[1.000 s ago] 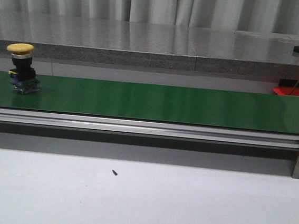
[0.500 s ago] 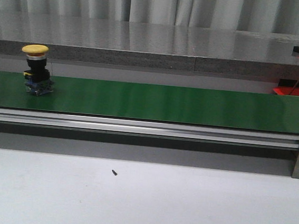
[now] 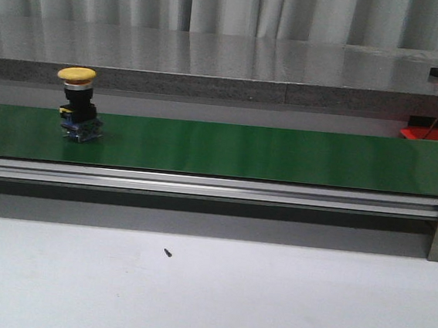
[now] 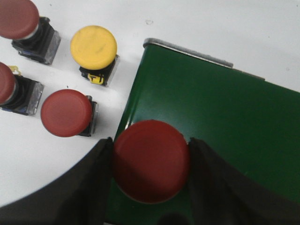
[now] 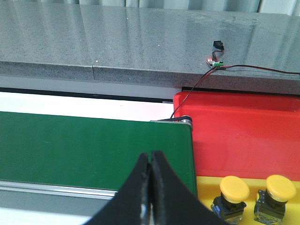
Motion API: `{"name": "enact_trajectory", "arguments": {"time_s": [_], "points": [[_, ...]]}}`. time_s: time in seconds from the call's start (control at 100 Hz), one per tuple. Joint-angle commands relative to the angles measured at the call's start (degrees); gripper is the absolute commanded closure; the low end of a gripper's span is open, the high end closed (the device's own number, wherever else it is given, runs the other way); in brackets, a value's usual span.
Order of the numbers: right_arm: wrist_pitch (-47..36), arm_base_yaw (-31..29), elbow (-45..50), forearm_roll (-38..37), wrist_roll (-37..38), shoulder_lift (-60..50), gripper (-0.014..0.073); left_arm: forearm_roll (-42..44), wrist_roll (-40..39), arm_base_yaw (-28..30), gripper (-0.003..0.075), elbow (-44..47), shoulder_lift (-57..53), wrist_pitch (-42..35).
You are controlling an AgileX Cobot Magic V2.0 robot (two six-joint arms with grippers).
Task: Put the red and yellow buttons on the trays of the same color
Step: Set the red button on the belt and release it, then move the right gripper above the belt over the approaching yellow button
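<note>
- Green conveyor belt (image 3: 266,153): runs across the scene, its feed end by the stock of buttons and its far end by the trays, evidently so that one arm loads and the other unloads.
- Yellow button (image 3: 76,104): stands upright on the belt near its left end in the front view, cap up, well apart from the trays; judged to be awaiting pickup at the far end.
- Left hand (image 4: 150,164): closed on a red button (image 4: 151,160), one finger at each side of the cap, held over the belt's corner, probably to set it on the belt.
- Stock on the white desk (image 4: 225,23): beside the belt, one yellow-capped button (image 4: 93,47) and a red-capped button (image 4: 65,113) stand upright, with two more red ones at the frame's edge; kept near the feed end for the left arm.
- Right hand (image 5: 150,187): fingers pressed together, holding nothing, poised over the belt's far end.
- Red tray (image 5: 243,136): just beyond the belt's end; no buttons visible in the part shown.
- Yellow tray (image 5: 206,187): adjoins the red tray and carries two yellow buttons (image 5: 234,190), colour matched.
</note>
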Motion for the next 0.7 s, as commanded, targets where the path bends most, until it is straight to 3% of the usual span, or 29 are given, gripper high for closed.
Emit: {"name": "enact_trajectory", "arguments": {"time_s": [0.0, 0.09, 0.21, 0.29, 0.53, 0.6, 0.69], "points": [[-4.40, 0.03, -1.38, 0.27, -0.25, 0.20, 0.0662, -0.97, 0.13, -0.40, 0.0464, -1.48, -2.32, -1.48], [-4.40, 0.03, -1.38, 0.27, -0.25, 0.20, 0.0662, -1.21, 0.58, -0.40, 0.0381, -1.48, -2.32, -1.45], [-4.40, 0.03, -1.38, 0.27, -0.25, 0.20, 0.0662, -2.93, 0.72, -0.40, 0.0160, -1.61, -2.67, 0.12], [-4.40, 0.03, -1.38, 0.27, -0.25, 0.20, 0.0662, -5.23, 2.33, -0.40, 0.0090, -1.61, -3.19, 1.01], [-4.40, 0.03, -1.38, 0.27, -0.25, 0.20, 0.0662, -10.57, 6.57, -0.40, 0.0129, -1.61, -7.38, 4.38], [-4.40, 0.03, -1.38, 0.27, -0.25, 0.20, 0.0662, -10.57, 6.66, -0.50, 0.0196, -1.61, -9.05, 5.80], [-4.40, 0.03, -1.38, 0.27, -0.25, 0.20, 0.0662, -10.57, 6.66, -1.28, 0.0351, -1.30, -11.64, 7.40]]}}
